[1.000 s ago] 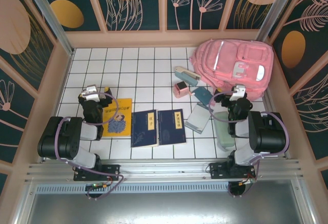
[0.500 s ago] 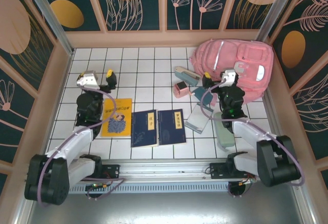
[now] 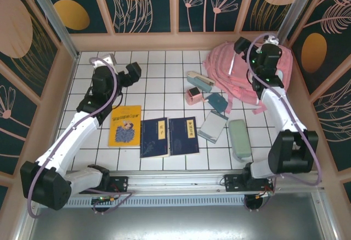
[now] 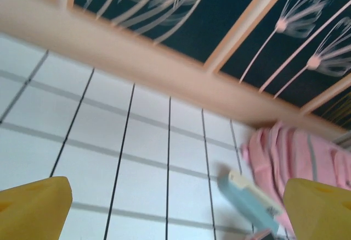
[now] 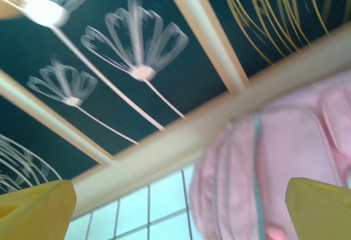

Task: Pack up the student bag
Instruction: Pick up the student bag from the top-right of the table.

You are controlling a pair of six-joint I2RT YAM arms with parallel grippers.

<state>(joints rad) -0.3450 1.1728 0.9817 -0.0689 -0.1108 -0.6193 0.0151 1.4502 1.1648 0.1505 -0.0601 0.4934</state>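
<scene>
The student bag (image 3: 233, 67) is a big pink backpack lying at the table's back right corner, partly covered by my right arm. My right gripper (image 3: 253, 45) hovers over the bag's far part, open, with nothing between its yellow fingertips (image 5: 321, 207). In the right wrist view the pink bag (image 5: 285, 163) sits at the right below the back wall. My left gripper (image 3: 130, 72) is open and empty above bare tiles at the back left. Its wrist view has the bag (image 4: 299, 157) at the far right.
A yellow book (image 3: 125, 126) and two dark blue books (image 3: 169, 136) lie in a row near the front. A grey notebook (image 3: 212, 126), green case (image 3: 239, 138), teal booklet (image 3: 218, 102), pink box (image 3: 192, 95) and blue-and-cream item (image 3: 198, 80) lie by the bag. Walls enclose the table.
Both arms have stretched out from the near edge toward the back. The left gripper went up over the back-left tiles; the right gripper rose from the notebooks to over the bag.
</scene>
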